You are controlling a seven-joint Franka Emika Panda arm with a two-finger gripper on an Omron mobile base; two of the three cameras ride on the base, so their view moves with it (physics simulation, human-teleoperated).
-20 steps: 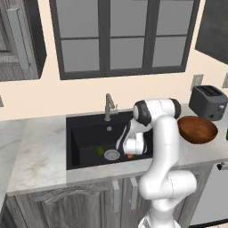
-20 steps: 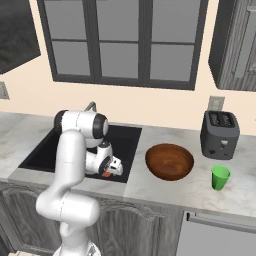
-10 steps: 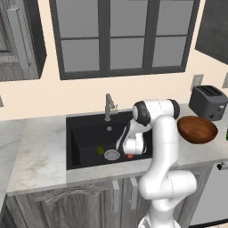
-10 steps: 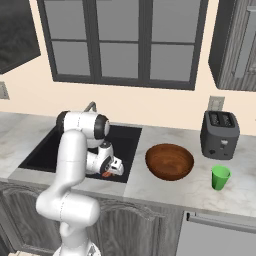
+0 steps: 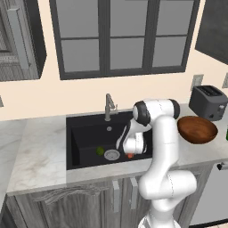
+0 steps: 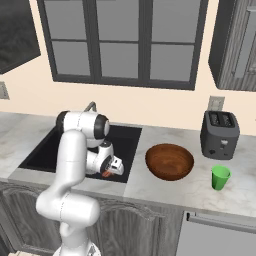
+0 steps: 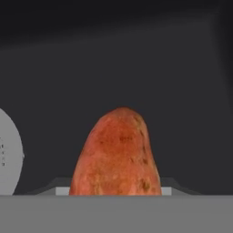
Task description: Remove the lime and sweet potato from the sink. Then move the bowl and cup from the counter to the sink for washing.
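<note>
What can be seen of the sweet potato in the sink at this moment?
The sweet potato is an orange-red tuber with a rounded, tapering end and small darker flecks on a slightly rough skin. It is down in the black sink, just to the right of the round silver drain, with the lime on the drain's far side. In the hand view it stands centred, close before the pincer, which is lowered right at it. Whether the fingers already touch it cannot be told.

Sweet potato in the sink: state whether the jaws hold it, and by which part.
Cannot be told. The gripper is down in the sink with the sweet potato between its jaws at the near end, but contact is hidden.
</note>
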